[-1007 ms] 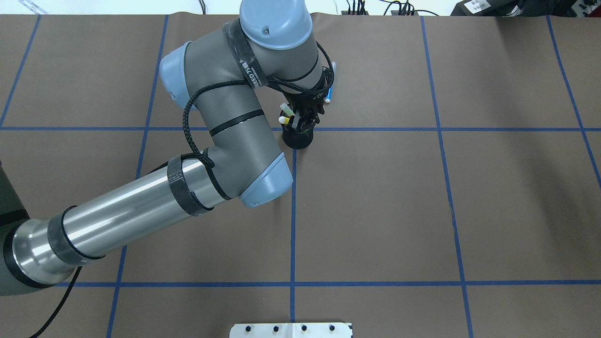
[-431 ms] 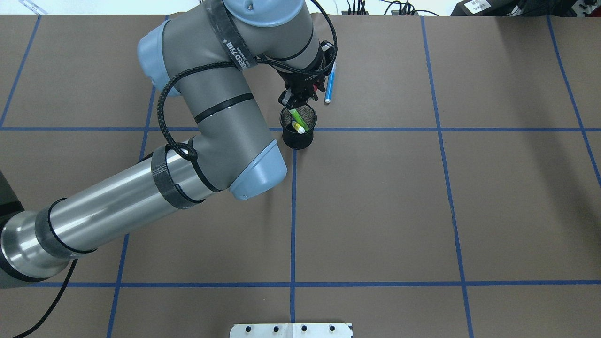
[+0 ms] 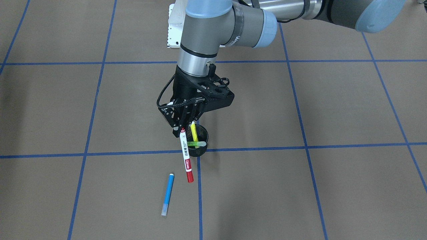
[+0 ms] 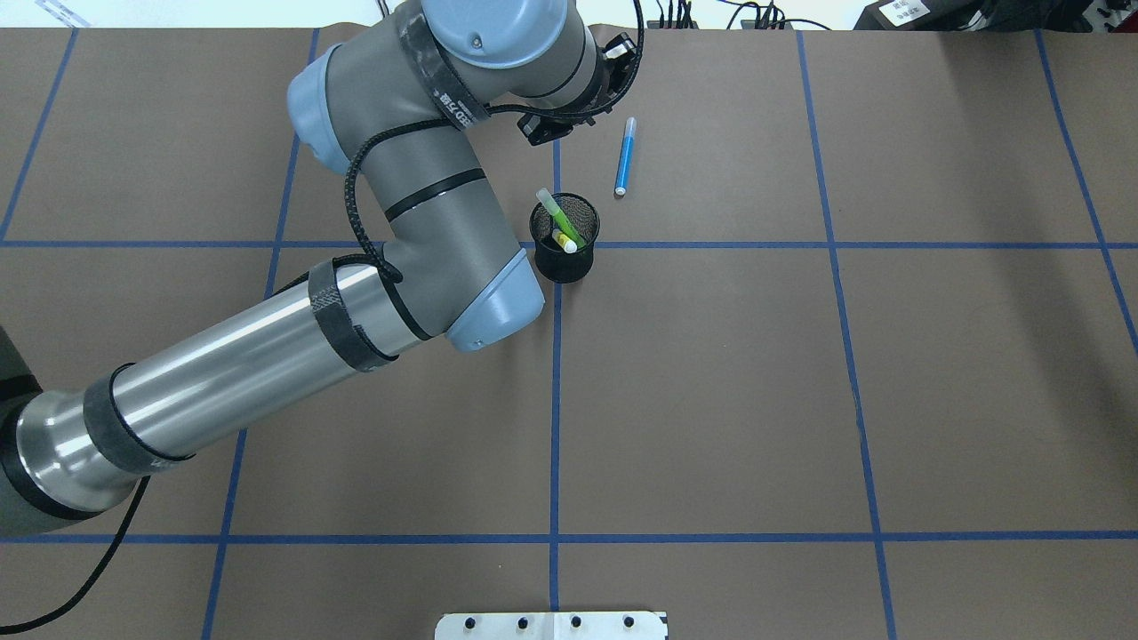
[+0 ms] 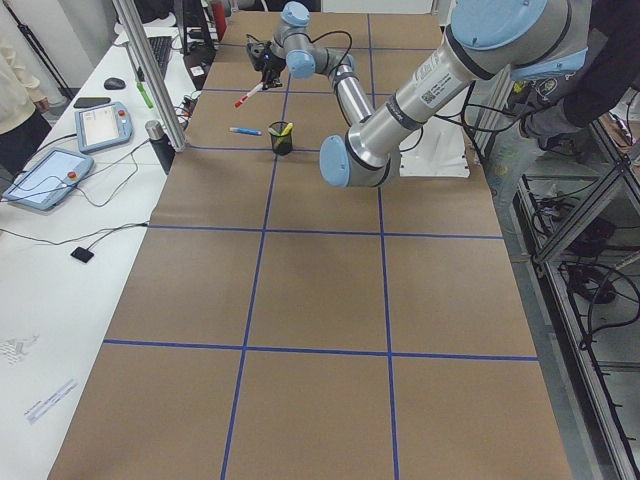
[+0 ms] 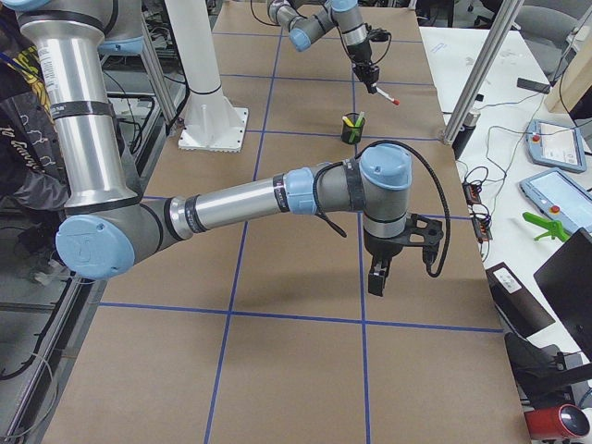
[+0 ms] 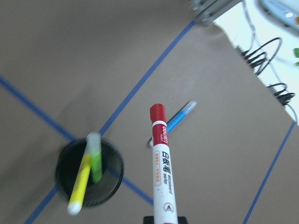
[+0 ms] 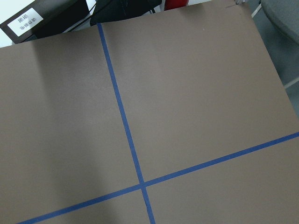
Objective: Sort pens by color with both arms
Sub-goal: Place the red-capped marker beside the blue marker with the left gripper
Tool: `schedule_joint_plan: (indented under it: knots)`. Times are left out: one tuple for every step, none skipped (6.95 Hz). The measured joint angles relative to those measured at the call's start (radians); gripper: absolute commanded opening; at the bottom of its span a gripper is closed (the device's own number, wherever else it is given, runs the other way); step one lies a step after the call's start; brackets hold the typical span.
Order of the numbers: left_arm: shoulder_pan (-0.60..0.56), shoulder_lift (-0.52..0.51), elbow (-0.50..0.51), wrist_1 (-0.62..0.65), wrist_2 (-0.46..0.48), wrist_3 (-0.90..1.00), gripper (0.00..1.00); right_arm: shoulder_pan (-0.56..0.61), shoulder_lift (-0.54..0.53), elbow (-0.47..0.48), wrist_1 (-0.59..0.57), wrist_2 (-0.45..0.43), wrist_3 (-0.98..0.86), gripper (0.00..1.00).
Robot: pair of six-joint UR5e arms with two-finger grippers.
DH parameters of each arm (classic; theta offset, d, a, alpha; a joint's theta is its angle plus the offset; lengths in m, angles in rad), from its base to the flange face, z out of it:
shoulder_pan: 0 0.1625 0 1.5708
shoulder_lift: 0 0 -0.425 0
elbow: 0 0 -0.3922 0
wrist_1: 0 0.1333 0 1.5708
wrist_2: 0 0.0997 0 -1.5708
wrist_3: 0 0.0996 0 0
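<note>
Closest to your side of the table, the blue pen [image 3: 167, 194] lies flat on the brown table [image 3: 300, 186]. Its long axis runs almost straight from you toward the robot, with the clear cap at your end, just beside a blue tape line [image 3: 199, 200]. Behind it hangs the white pen [image 3: 184, 150], off the surface and tilted, its red cap lowest and pointing your way. The left gripper [image 3: 181, 129] has its jaws clamped on that pen's upper end. Next comes the black mesh cup [image 3: 197, 153], standing at a tape crossing near the held pen, with the yellow pen [image 3: 193, 132] and the green pen [image 3: 196, 144] leaning inside. Broad taped squares of brown surface spread on either side of cup and pens. Far along the table, well apart from all this, the right gripper [image 6: 374, 277] hovers above the surface; its jaws stand wide open.
</note>
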Motion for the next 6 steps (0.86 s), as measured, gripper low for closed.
schedule_joint_plan:
  knots:
    - [0.000,-0.023,0.086,-0.081,0.062,0.068,0.00,-0.020,-0.015,0.042,-0.033,0.012,-0.006,1.00]
    - [0.003,-0.060,0.190,-0.148,0.115,0.115,0.00,-0.036,-0.031,0.071,-0.045,0.016,-0.009,1.00]
    - [0.007,-0.089,0.281,-0.199,0.157,0.149,0.00,-0.043,-0.036,0.082,-0.047,0.017,-0.013,1.00]
    - [0.016,-0.105,0.342,-0.225,0.193,0.180,0.00,-0.045,-0.037,0.086,-0.045,0.018,-0.027,1.00]
    - [0.028,-0.110,0.379,-0.236,0.223,0.196,0.16,-0.045,-0.038,0.092,-0.044,0.020,-0.047,1.00]
    - [0.048,-0.112,0.404,-0.245,0.260,0.208,0.75,-0.046,-0.038,0.100,-0.043,0.022,-0.056,1.00]
